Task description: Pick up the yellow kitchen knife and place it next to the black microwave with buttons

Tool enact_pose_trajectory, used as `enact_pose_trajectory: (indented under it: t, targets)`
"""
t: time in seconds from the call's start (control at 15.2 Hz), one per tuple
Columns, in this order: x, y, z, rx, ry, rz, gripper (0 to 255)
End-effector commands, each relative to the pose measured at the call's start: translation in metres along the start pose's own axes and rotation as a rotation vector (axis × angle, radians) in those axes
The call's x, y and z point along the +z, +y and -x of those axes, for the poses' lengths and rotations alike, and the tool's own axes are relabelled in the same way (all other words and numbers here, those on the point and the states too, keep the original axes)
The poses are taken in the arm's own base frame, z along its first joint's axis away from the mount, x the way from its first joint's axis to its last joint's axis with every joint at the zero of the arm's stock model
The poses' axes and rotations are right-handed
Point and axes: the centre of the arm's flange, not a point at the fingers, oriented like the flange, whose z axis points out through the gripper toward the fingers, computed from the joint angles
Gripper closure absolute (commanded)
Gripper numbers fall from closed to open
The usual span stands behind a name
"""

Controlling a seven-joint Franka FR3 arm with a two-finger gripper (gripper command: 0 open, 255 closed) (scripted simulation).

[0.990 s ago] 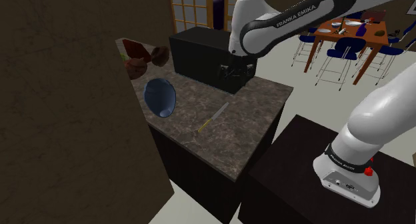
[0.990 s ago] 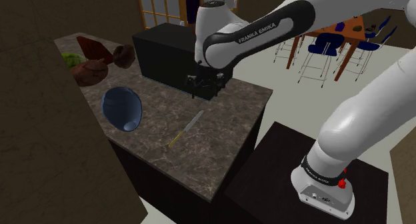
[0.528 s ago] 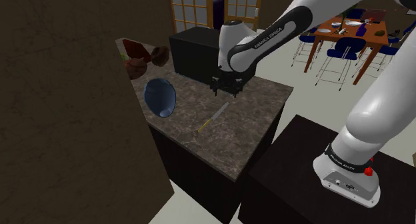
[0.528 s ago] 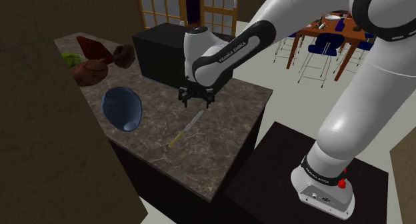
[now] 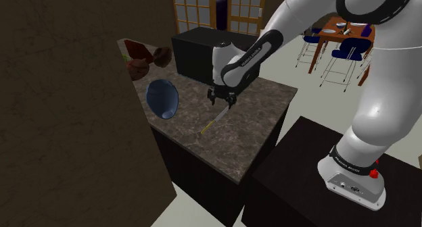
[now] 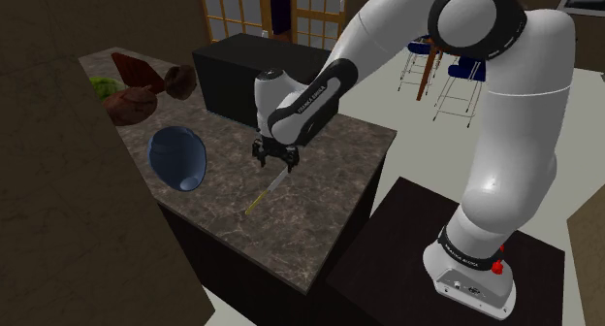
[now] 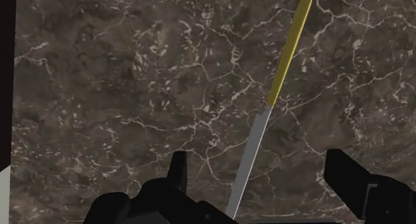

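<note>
jaws are spread apart over the knife [image 7: 269, 108], lying flat on the counter [image 7: 120, 89] with its grey blade [image 7: 250, 156] between them, untouched. i'd drop straight down and pinch closer to the yellow handle [image 7: 291, 49].

Bare counter [image 5: 253, 124] around the knife [image 5: 210, 123]; blue bowl [image 5: 162, 98] and black microwave [image 5: 193, 53] near.

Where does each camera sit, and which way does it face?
Shoulder view: beside the stand, looking down across the counter toward the microwave; arm shows.
Second exterior view: nearly the same vantage, same direction; arm shows.
Wrist view: on the hand, facing down at the knife between open fingers.
Shared: the knife lies in all three.
</note>
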Motion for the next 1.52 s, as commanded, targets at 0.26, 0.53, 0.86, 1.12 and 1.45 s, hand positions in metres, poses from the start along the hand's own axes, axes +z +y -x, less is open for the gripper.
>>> enact_pose_trajectory:
  t: [0.26,0.53,0.86,1.12,1.45]
  targets:
    - [0.073,-0.029,-0.027,0.196,-0.013,0.028,0]
    - [0.105,-0.038,-0.038,0.269,-0.019,0.038,0]
    - [0.132,-0.037,-0.037,0.269,-0.019,0.038,0]
    - [0.14,-0.037,-0.037,0.269,-0.019,0.038,0]
    - [0.14,-0.037,-0.037,0.269,-0.019,0.038,0]
